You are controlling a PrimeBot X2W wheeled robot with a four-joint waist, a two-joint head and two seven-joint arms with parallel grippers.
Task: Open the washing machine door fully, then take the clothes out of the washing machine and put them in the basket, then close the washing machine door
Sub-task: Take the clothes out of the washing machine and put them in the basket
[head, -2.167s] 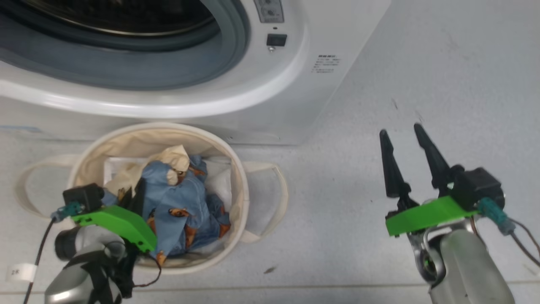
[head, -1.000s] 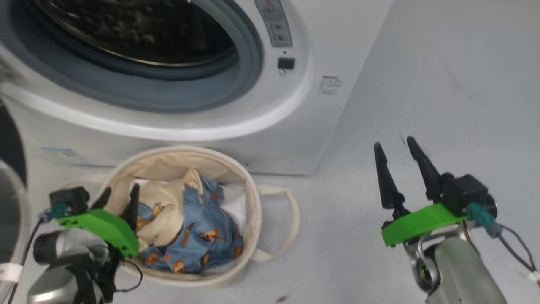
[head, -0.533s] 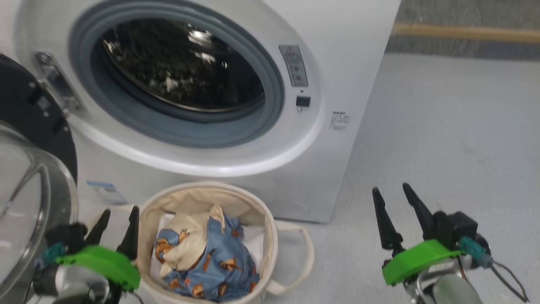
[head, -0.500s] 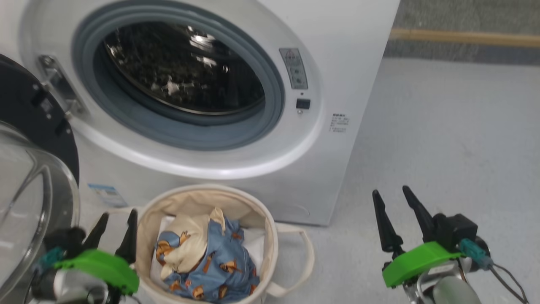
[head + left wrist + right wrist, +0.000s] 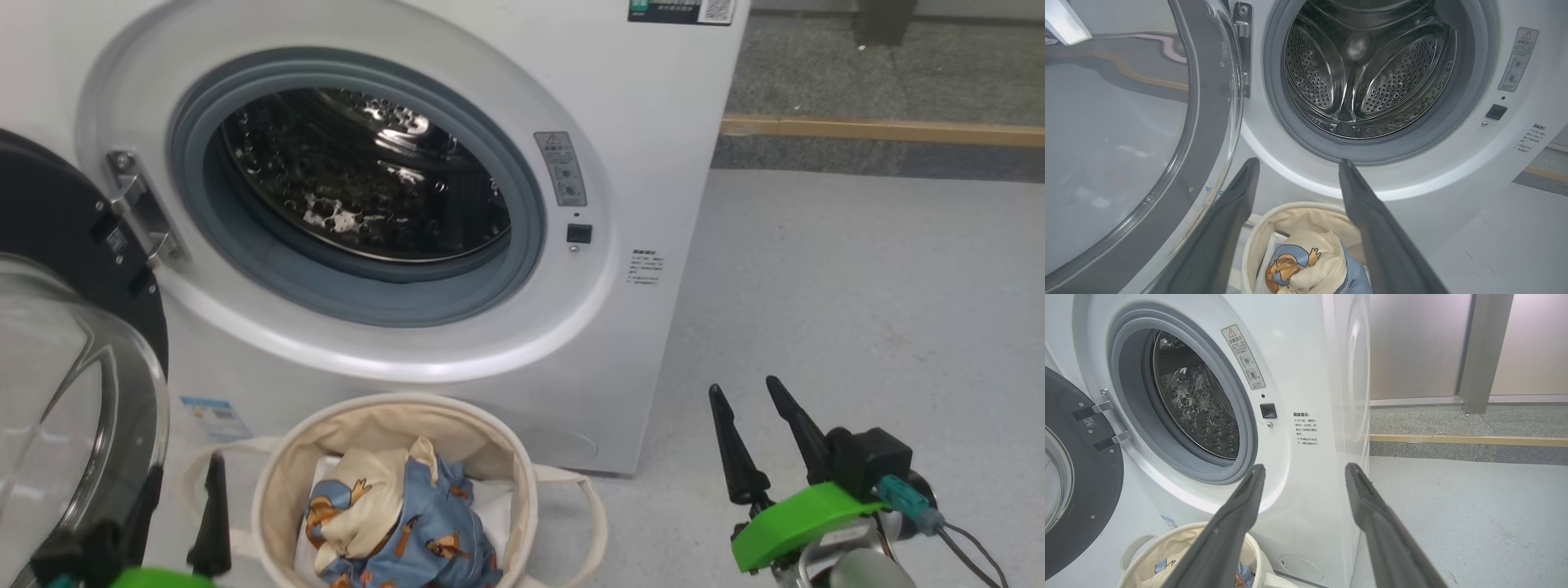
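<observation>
The white washing machine [image 5: 653, 122] stands with its drum mouth [image 5: 359, 180] uncovered and the steel drum [image 5: 1367, 69] bare inside. Its door [image 5: 57, 269], black-rimmed with a clear glass bowl [image 5: 1118, 134], hangs swung out to the left. Below the mouth, on the floor, sits the cream basket [image 5: 326, 433] holding the blue bear-print clothes [image 5: 408, 531] with a cream part on top. My left gripper [image 5: 186, 472] is open just left of the basket, beside the door glass. Over the floor to the right of the machine, my right gripper [image 5: 743, 386] is open with nothing in it.
Grey floor [image 5: 857, 286] stretches to the right of the machine. A wooden strip [image 5: 882, 129] runs along a raised grey step at the back. The basket's loop handle [image 5: 584, 506] sticks out toward my right gripper. A grey post [image 5: 1480, 351] stands beyond the step.
The head camera has tilted up, bringing the whole drum mouth and the door into view. My left gripper has drawn back out of the basket to its left, leaving the clothes inside.
</observation>
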